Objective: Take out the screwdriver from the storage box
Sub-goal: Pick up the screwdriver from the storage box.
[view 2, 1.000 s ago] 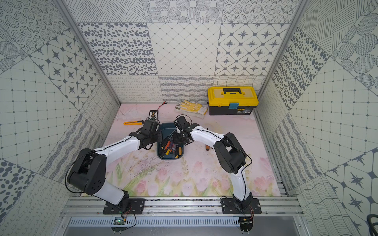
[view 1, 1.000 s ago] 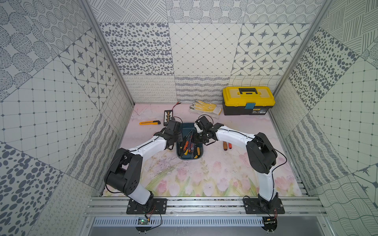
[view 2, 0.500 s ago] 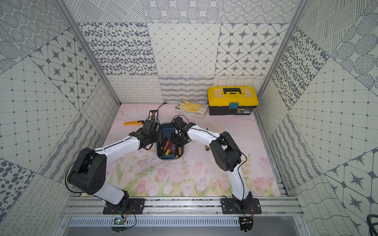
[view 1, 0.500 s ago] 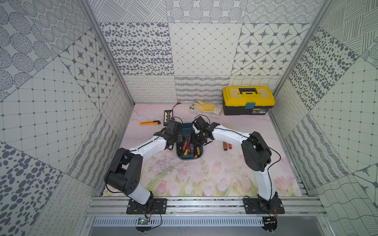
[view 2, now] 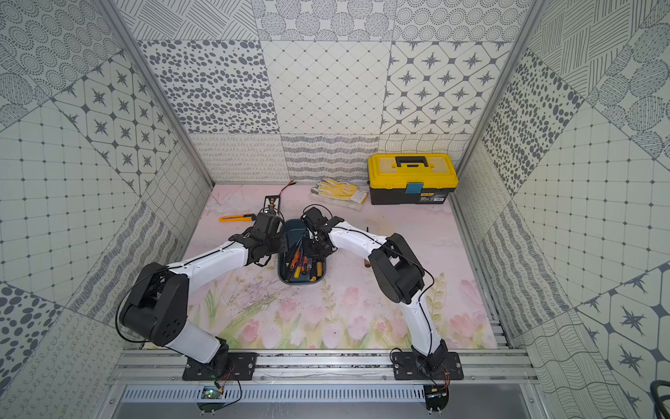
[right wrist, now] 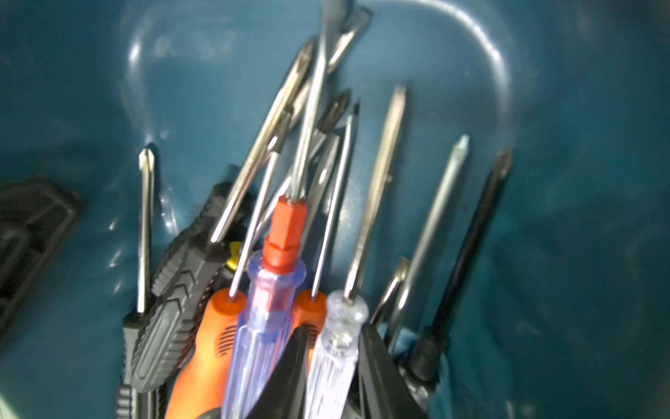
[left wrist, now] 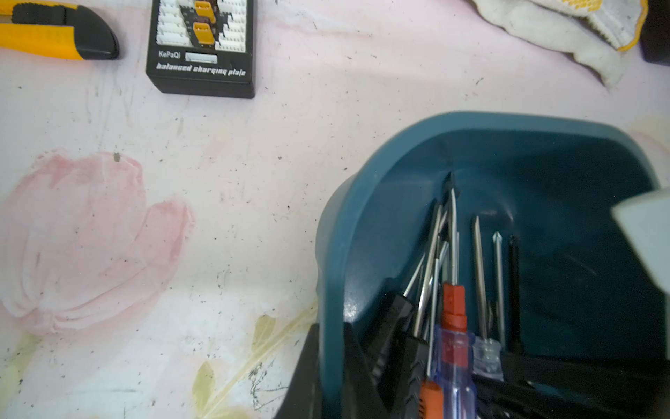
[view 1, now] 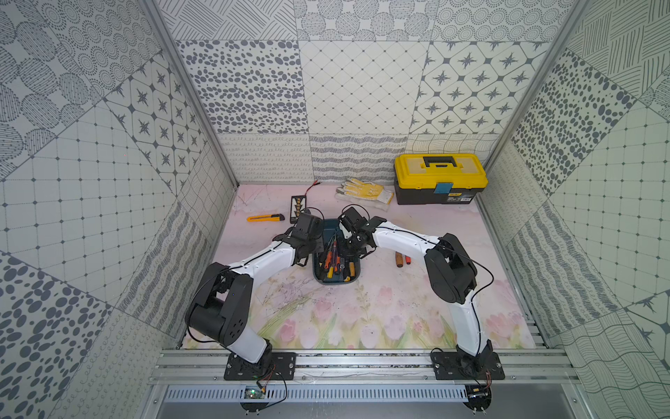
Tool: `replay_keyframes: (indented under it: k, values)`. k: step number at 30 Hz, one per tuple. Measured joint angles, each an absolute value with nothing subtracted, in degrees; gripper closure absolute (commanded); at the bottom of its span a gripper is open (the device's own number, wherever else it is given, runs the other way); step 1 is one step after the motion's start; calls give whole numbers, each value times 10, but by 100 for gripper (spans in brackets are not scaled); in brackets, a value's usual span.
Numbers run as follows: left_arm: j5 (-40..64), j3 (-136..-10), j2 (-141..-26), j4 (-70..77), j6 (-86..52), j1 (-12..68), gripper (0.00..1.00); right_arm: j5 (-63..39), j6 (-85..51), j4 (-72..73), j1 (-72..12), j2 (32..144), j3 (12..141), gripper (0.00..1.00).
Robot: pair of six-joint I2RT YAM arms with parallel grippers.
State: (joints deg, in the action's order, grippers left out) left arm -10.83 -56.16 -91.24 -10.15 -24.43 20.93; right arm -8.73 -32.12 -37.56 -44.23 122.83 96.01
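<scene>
The teal storage box [view 1: 337, 282] [view 2: 301, 283] lies mid-table and holds several screwdrivers with their handles toward the near end. My left gripper [left wrist: 331, 333] [view 1: 314, 253] is shut on the box's left wall [left wrist: 328, 254], one finger inside and one outside. My right gripper [right wrist: 335, 337] [view 1: 350, 246] reaches down into the box. Its two black fingers press either side of a clear-handled screwdriver [right wrist: 346, 308], so it is shut on that handle. Beside it lie a purple-tinted screwdriver with a red collar [right wrist: 270, 312], orange handles [right wrist: 203, 355] and a black-grip one [right wrist: 174, 290].
A yellow-lidded black toolbox [view 1: 439, 177] stands at the back right, with work gloves [view 1: 364, 190] beside it. A yellow utility knife [view 1: 264, 217] and a black charging plate [left wrist: 201, 47] lie behind the left arm. Two small tools [view 1: 398, 259] rest right of the box.
My right gripper has moved left and down into the box, and its jaws have narrowed onto the clear handle. The left arm and the box have stayed put.
</scene>
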Motion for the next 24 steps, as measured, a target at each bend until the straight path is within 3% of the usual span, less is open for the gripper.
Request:
replay_keyframes:
  k: [1, 2, 24]
  values:
    - [-109, -562, -912, -103, -244, 209, 100, -90, -322, -375, -442, 1228, 960, 96]
    - [-109, -563, -912, -107, -245, 210, 100, -92, -324, -371, -443, 1228, 961, 100]
    - [-149, -590, -934, -131, -247, 210, 100, -83, -313, -326, -439, 1186, 927, 100]
